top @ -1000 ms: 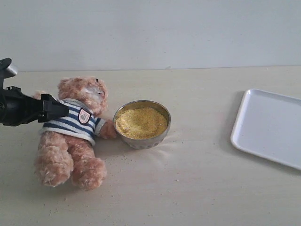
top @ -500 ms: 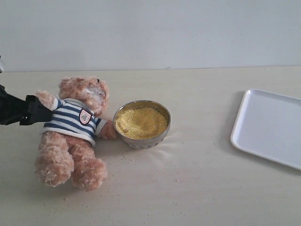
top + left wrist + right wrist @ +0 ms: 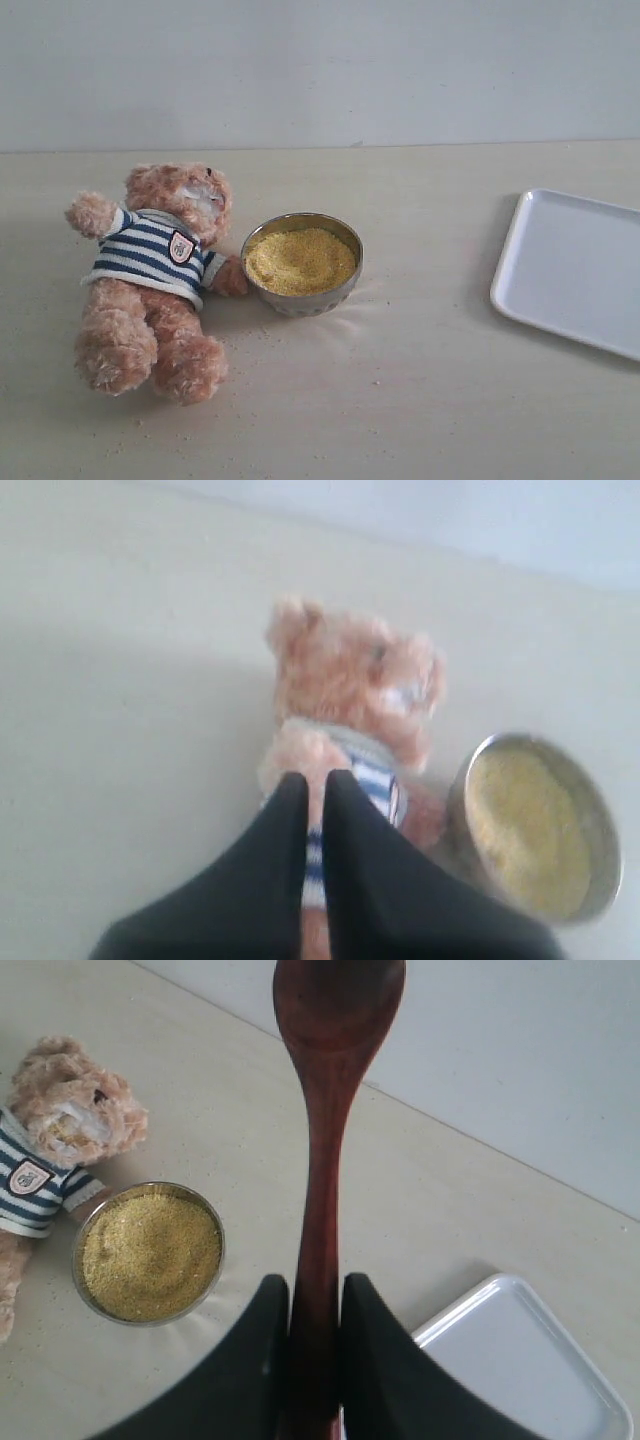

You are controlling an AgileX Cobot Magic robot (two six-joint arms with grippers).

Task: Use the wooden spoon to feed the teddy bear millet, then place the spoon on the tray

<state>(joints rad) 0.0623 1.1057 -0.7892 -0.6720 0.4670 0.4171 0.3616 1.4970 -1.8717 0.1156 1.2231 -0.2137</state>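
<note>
Bear lies on its back near the counter's left edge, head toward the far edge, striped shirt up, one arm stretched toward the left edge. Left gripper shows only in its wrist view, over the bear: dark fingers pressed nearly together with a thin slit between, nothing held. That view is blurred, but the tips are well clear of the shirt.

Bowl stands just beside the bear's other arm, the paw at its wall, heaped with millet. Loose grains are scattered toward the near edge.

Tray sits at the right edge, well apart from the bowl, bare, partly out of view.

Right gripper is off the exterior view. Its fingers pinch the spoon by the handle, oval end pointing away from the gripper and cut off by the frame. The spoon is held above the counter, between bowl and tray in that view.
</note>
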